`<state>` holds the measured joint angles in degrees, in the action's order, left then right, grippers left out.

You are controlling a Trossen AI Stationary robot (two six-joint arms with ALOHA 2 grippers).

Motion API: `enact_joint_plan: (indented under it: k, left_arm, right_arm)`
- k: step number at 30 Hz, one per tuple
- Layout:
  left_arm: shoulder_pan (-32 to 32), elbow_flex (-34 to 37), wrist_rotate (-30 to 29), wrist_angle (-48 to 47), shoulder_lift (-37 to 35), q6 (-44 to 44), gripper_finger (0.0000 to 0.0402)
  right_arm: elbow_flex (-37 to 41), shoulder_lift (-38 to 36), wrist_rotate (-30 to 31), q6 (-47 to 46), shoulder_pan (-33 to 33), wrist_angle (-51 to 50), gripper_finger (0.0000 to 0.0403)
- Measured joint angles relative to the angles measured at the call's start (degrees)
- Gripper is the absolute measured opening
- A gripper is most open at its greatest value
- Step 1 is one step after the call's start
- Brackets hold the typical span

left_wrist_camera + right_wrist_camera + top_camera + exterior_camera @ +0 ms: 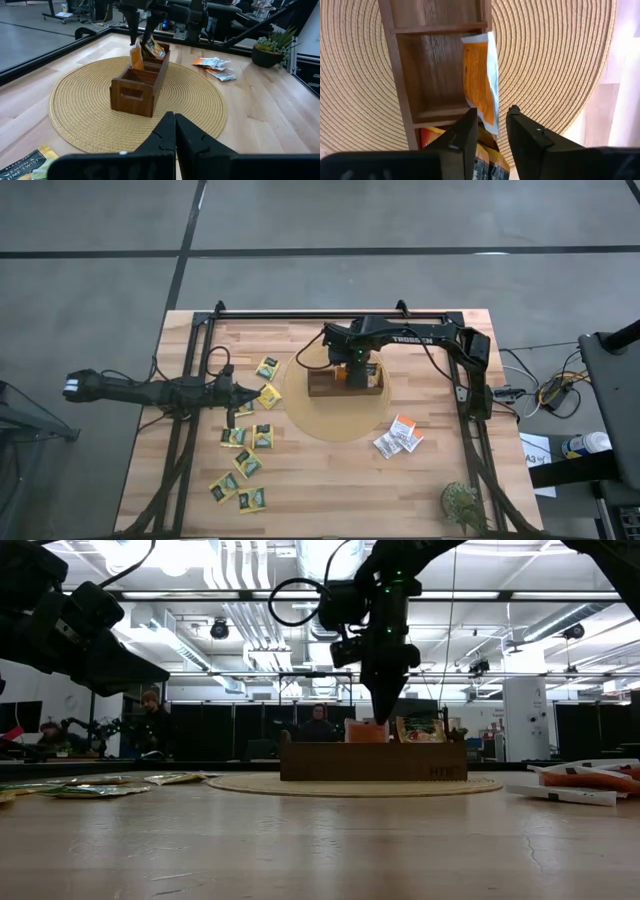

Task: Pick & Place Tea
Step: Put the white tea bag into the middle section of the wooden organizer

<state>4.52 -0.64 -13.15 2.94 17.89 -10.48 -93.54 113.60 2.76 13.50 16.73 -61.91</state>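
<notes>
A brown wooden tray (322, 388) stands on a round woven mat (300, 418). My right gripper (492, 131) hangs open right above its middle compartment. An orange tea packet (480, 80) stands on edge there, leaning against the tray's long wall, its upper edge between my fingers. The end compartment beside it holds several more packets (487, 157). Loose yellow-green tea packets (245, 450) lie flat on the table's left part. White-and-orange ones (398, 435) lie to the right of the mat. My left gripper (240, 392) waits shut at the table's left. My right gripper comes from above, pointing down, with the orange packet's upper edge (489, 117) in the gap between its open fingers. One finger (465, 135) stands right beside that edge; whether it touches, I cannot tell. The packet's lower edge rests in the middle compartment.
A small potted plant (462, 502) stands at the table's near right corner. Black frame rails (470, 430) run along the table's left, right and far sides. People sit in the room far beyond the table in the low view.
</notes>
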Motion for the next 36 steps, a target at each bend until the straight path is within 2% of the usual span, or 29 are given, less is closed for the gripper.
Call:
enact_joint_plan:
  k: [11, 19, 31, 36]
  left_arm:
    - [0.0, -0.01, 0.0, 0.0, -0.02, 0.0, 0.0]
    - [0.01, 0.01, 0.0, -0.01, -0.02, -0.01, 0.0]
    - [0.01, 0.01, 0.0, 0.0, -0.02, -0.02, 0.0]
    - [0.01, 0.01, 0.0, 0.0, -0.02, -0.01, 0.0]
  right_arm:
    - [0.0, -0.16, 0.29, -0.36, 0.0, 1.27, 0.0082]
    - [0.0, -2.5, 0.31, -4.76, 0.02, -1.86, 0.009]
    - [0.0, -6.23, 0.2, -25.32, -0.14, -5.6, 0.0092]
    - [0.02, -6.73, 0.0, -32.65, -2.46, -5.46, 0.0086]
